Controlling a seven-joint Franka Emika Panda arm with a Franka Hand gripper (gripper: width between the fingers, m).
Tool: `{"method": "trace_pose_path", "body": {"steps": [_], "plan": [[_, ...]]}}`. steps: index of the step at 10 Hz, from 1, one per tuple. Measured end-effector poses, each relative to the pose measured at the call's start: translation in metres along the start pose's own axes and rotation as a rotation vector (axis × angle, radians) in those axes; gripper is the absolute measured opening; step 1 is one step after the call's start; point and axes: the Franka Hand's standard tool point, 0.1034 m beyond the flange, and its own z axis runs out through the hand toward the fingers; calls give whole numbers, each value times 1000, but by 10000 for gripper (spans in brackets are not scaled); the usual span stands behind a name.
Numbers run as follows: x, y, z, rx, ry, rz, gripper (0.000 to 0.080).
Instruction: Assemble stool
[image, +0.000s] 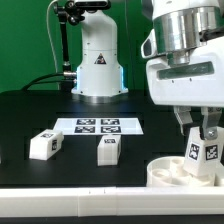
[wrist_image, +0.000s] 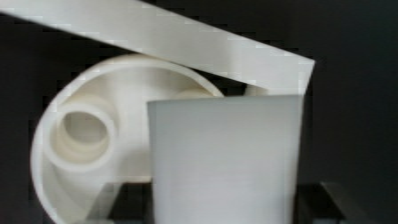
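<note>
My gripper (image: 202, 131) is shut on a white stool leg (image: 203, 151) and holds it upright just above the round white seat (image: 172, 172) at the front of the exterior view's right. In the wrist view the leg (wrist_image: 222, 150) fills the middle between the dark fingers (wrist_image: 128, 200). The seat (wrist_image: 71, 125), with a round socket hole, lies behind it. Two more tagged legs lie on the black table: one (image: 45, 143) at the exterior view's left and one (image: 109, 149) in the middle.
The marker board (image: 100, 126) lies flat behind the loose legs. The robot base (image: 98, 65) stands at the back. A long white bar (wrist_image: 214, 45) runs past the seat in the wrist view; it also shows along the table's front (image: 90, 192).
</note>
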Motion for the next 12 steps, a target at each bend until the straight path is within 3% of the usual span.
{"method": "trace_pose_path", "body": {"steps": [3,5,8,11,12], "plan": [[-3,0,1,8,-20,244,340],[0,2,1,55,-43,484,340],[1,3,1,75,-92,835,340],[1,4,2,70,-105,958,340],[1,4,2,70,-105,956,444]]}}
